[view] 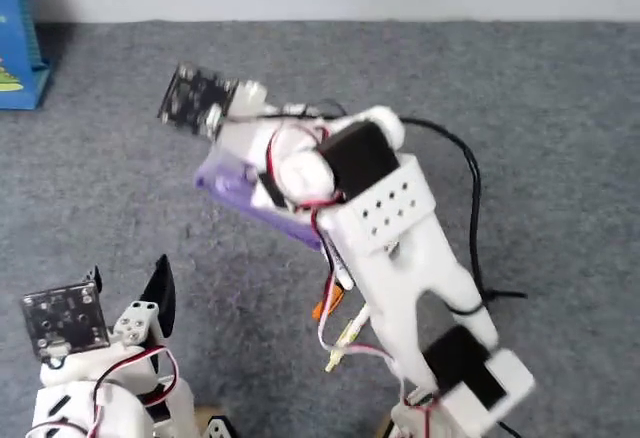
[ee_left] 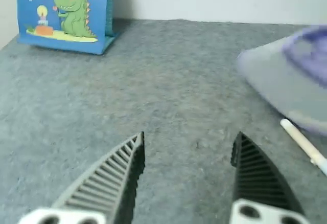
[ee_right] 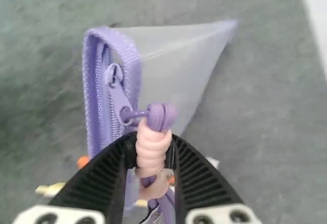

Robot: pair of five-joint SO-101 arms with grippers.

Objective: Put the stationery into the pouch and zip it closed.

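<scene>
Clearly, a translucent, purple-trimmed pouch (ee_right: 168,65) is pinched by its pink coiled pull (ee_right: 152,137) in the right gripper (ee_right: 152,147); the left gripper (ee_left: 190,137) hovers high, jaws apart.

**Layout around the pouch**

You have the pouch (view: 232,180) mid-table (view: 540,78), with the right gripper (ee_right: 150,139) clamped on its zipper pull (ee_right: 152,124). A pen (ee_left: 302,143) lies on the table just beside the pouch, on its near side. Your left gripper (ee_left: 190,134) sits well apart, nearer the arm bases and left of the pouch. A paper bag (ee_left: 64,14) stands behind-left of the pouch, by the wall.
</scene>
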